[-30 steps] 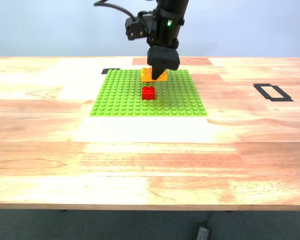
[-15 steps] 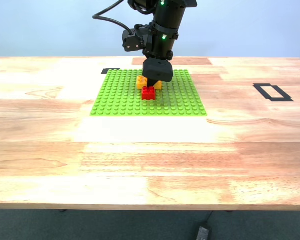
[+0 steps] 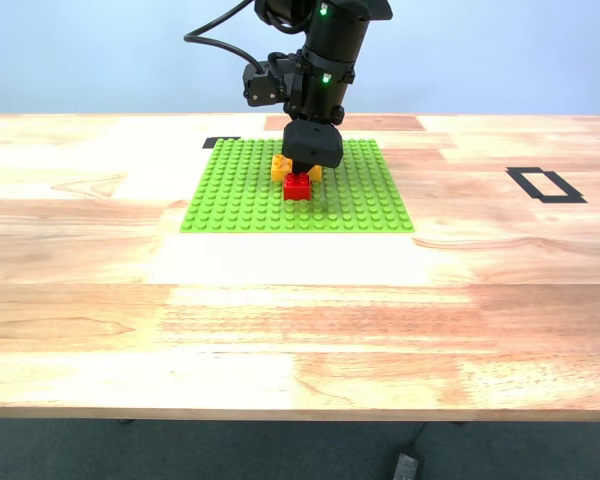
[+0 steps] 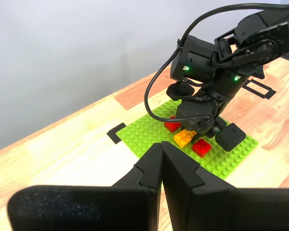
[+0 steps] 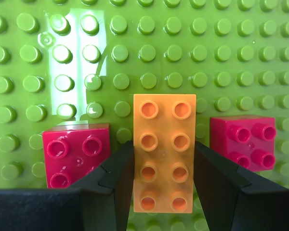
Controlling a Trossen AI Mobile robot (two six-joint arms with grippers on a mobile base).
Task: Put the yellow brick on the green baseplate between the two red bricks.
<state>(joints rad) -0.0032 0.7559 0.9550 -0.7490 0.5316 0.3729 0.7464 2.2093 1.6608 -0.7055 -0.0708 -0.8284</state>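
Note:
The yellow brick [image 5: 164,155] lies on the green baseplate [image 5: 241,62] between the two red bricks [image 5: 76,153] [image 5: 242,140]. My second gripper [image 5: 164,166] is shut on the yellow brick, one finger on each long side. In the exterior view the second gripper [image 3: 303,167] stands low over the baseplate [image 3: 240,195] and covers most of the yellow brick [image 3: 279,168]; one red brick [image 3: 298,186] shows in front, the other is hidden. My first gripper [image 4: 161,156] is shut on nothing, off the plate, looking at the second arm and the bricks [image 4: 185,138].
The wooden table carries a black tape rectangle [image 3: 546,184] at the exterior view's right and a small black tape corner [image 3: 220,142] behind the plate's far corner on the exterior view's left. The table's front edge [image 3: 300,412] runs across the exterior view.
The second arm has come forward and down with the yellow brick, from the plate's back edge to just behind the front red brick. It has barely moved in the last half second.

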